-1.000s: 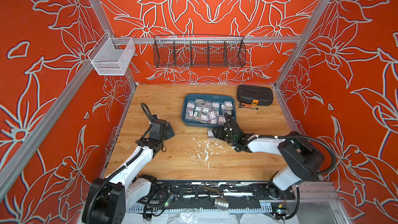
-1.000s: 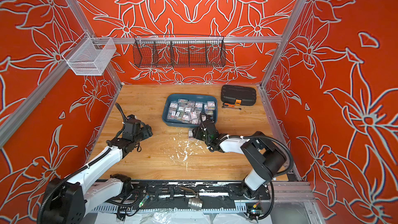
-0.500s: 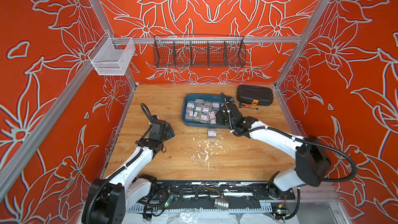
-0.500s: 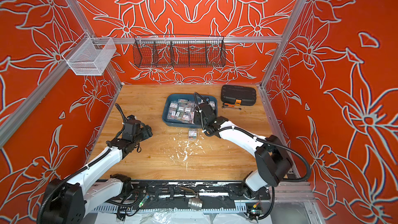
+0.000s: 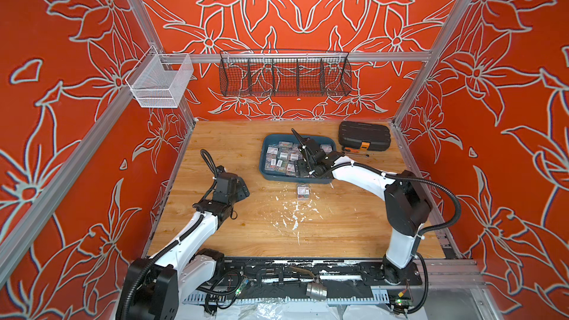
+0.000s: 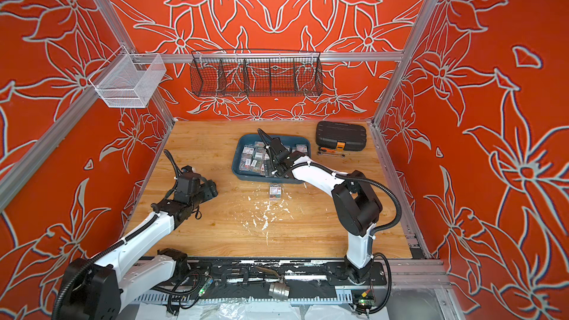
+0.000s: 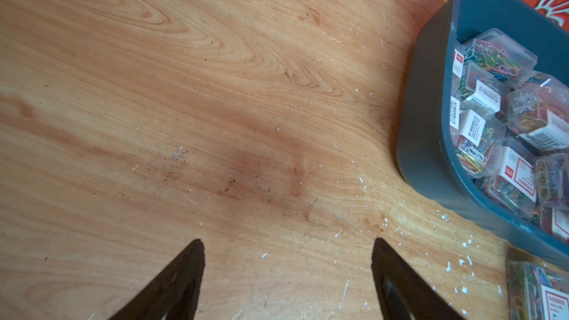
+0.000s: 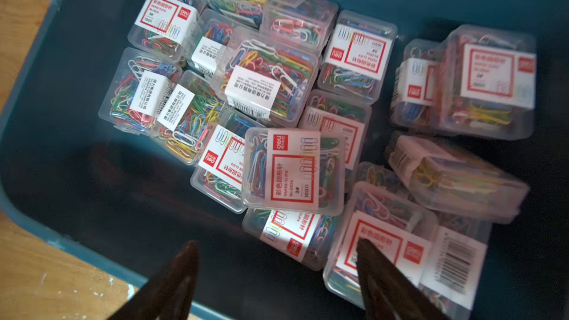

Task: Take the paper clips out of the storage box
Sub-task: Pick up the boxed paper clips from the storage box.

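The storage box (image 5: 286, 179) (image 6: 238, 164) is a teal tray at the back middle of the wooden table. It holds several clear boxes of paper clips (image 5: 278, 156) (image 6: 252, 160) (image 8: 292, 170) (image 7: 492, 112) lying jumbled. One more box of paper clips (image 5: 303, 191) (image 6: 275, 191) (image 7: 535, 293) lies on the table just in front of the tray. My right gripper (image 5: 303, 168) (image 6: 271, 169) (image 8: 277, 243) hovers open over the tray's near part, with nothing between its fingers. My left gripper (image 5: 243, 190) (image 6: 212, 190) (image 7: 288, 241) stands open above bare wood, left of the tray.
A black ribbed case (image 5: 364, 136) with an orange latch sits right of the tray, a small tool (image 5: 354, 150) in front of it. A black wire basket (image 5: 284, 76) and a white mesh basket (image 5: 160, 83) hang on the walls. White flecks (image 5: 292, 213) dot the table.
My right gripper has let go of a box on the table in front of the tray, swung back over the tray, and opened wider. The left arm has stayed put.
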Controlling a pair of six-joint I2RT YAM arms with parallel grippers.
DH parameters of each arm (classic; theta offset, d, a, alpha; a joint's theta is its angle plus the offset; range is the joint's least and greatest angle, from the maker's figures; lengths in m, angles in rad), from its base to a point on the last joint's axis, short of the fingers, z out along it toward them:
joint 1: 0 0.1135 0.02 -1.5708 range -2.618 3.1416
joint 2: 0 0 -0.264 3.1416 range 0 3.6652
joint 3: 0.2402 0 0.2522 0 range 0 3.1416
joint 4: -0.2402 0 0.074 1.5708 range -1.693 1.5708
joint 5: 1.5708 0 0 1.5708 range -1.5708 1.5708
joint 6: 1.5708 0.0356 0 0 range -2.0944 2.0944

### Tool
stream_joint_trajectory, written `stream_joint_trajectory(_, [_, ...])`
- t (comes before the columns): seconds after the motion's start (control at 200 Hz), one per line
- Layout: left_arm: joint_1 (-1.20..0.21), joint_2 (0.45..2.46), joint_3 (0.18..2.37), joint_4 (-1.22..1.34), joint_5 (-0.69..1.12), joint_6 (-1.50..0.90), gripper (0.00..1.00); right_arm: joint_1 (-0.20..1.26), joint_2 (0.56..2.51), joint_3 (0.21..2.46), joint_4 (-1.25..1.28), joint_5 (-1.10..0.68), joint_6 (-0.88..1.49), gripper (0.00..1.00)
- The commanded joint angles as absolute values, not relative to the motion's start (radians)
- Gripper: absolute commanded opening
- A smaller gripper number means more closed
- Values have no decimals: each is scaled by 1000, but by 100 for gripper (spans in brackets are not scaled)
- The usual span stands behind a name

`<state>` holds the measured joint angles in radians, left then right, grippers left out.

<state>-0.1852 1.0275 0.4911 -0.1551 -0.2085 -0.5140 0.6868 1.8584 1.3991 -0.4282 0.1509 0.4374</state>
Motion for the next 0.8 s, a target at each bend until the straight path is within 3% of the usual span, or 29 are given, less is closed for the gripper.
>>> stream_joint_trajectory(0.0, [-189, 1018, 492, -150, -221, -524, 83, 680, 1904, 1446, -478, 118, 397, 85])
stream_joint_trajectory(0.721, [-189, 1006, 485, -150, -226, -526, 84, 619, 2138, 1663, -598, 73, 321, 85])
stream_joint_trajectory(0.796, [-189, 1008, 487, -150, -223, -525, 84, 618, 2155, 1685, -607, 72, 311, 81])
